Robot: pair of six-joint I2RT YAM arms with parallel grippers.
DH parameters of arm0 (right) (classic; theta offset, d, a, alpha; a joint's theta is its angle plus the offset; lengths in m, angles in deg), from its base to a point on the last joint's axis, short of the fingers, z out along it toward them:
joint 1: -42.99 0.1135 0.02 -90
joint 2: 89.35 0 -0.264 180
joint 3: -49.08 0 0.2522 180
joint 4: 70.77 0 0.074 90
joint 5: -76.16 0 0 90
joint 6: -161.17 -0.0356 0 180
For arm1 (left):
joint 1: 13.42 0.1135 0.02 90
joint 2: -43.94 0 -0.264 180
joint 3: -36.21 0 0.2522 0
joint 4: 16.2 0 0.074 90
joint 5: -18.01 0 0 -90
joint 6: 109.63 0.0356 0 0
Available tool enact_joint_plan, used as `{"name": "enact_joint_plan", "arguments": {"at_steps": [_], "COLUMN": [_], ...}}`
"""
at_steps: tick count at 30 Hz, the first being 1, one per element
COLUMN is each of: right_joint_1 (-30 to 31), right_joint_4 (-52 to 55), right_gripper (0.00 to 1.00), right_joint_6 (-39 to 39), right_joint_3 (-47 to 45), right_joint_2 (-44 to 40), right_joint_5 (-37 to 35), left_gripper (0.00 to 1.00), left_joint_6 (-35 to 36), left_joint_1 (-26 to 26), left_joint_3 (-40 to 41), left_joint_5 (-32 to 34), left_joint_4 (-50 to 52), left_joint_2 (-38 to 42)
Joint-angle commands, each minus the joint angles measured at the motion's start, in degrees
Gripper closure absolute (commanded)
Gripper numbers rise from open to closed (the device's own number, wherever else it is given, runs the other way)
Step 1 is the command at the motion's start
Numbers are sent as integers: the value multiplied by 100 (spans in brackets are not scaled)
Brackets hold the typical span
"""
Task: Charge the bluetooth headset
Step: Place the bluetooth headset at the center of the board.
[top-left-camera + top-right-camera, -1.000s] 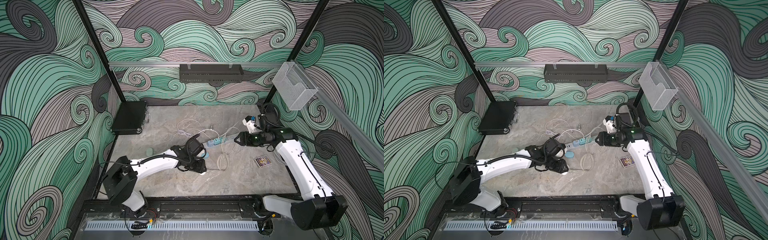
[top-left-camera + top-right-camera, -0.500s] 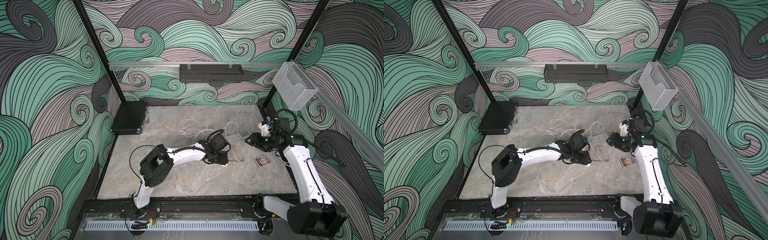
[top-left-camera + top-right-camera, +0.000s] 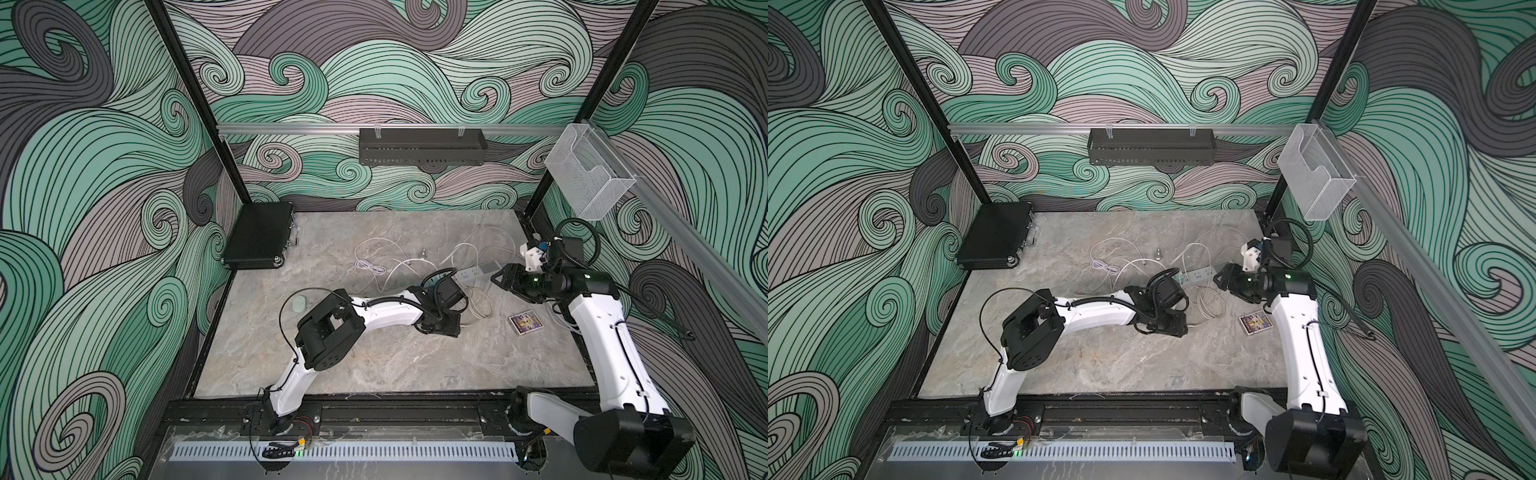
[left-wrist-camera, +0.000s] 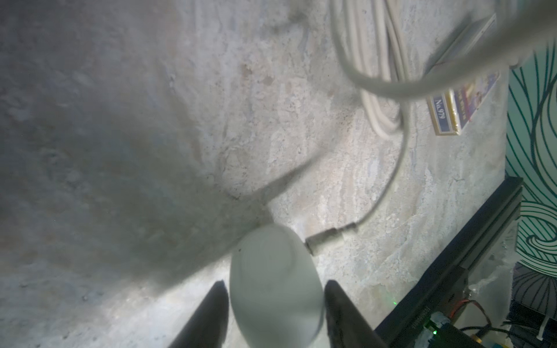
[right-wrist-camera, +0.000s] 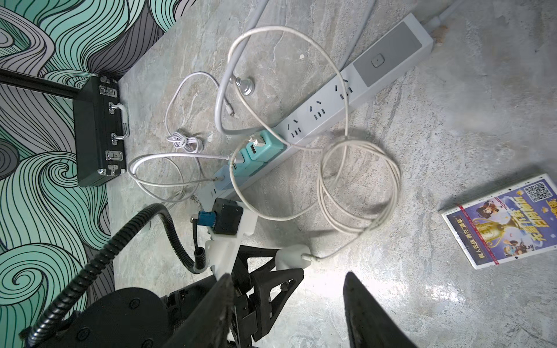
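Note:
The headset's pale, rounded charging case lies on the stone table between the fingers of my left gripper. The jaws stand just off its sides, open. A thin white cable ends in a metal plug at the case's far end and looks pushed in. The right wrist view shows the same case and plug. That cable runs through a loose coil towards the teal chargers on the grey power strip. My right gripper hovers open and empty by the strip's end. In both top views the left gripper covers the case.
A boxed card deck lies right of the coil. A black case stands at the back left corner. A pale green oval object sits left of the left arm. More white cables and a small metal knob lie behind.
The left gripper travelled right from the table's middle to beside the coiled cable, and its jaws have widened off the case. The right gripper drew back towards the right wall.

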Motion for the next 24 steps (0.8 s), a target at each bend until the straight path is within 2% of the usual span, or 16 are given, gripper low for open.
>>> {"name": "enact_joint_plan", "arguments": {"at_steps": [1,5,12,18,21,24], "right_joint_1": [-19,261,1438,2458,2858,3193], "right_joint_4": [-142,-270,-698,-903,-989,-1196], "right_gripper": [41,42,48,47,45,45], "right_joint_6": [146,560,1537,2544,3107,3812], "right_joint_3": [-149,-366,-683,-767,-755,-812], "right_joint_2": [-243,-350,-481,30,432,771], "right_joint_5": [127,389,216,-33,-293,-162], "left_gripper": [41,40,43,44,44,43], "left_joint_6": [390,727,1536,1945,2038,2164], "left_joint_1": [25,43,303,1117,1610,2047], "left_joint_3": [51,467,2303,3709,4174,4370], "left_joint_5": [115,231,680,565,414,218], "left_joint_4": [-152,-92,226,590,802,1162], "left_joint_2": [534,1323,3724,5486,6126,6428]}}
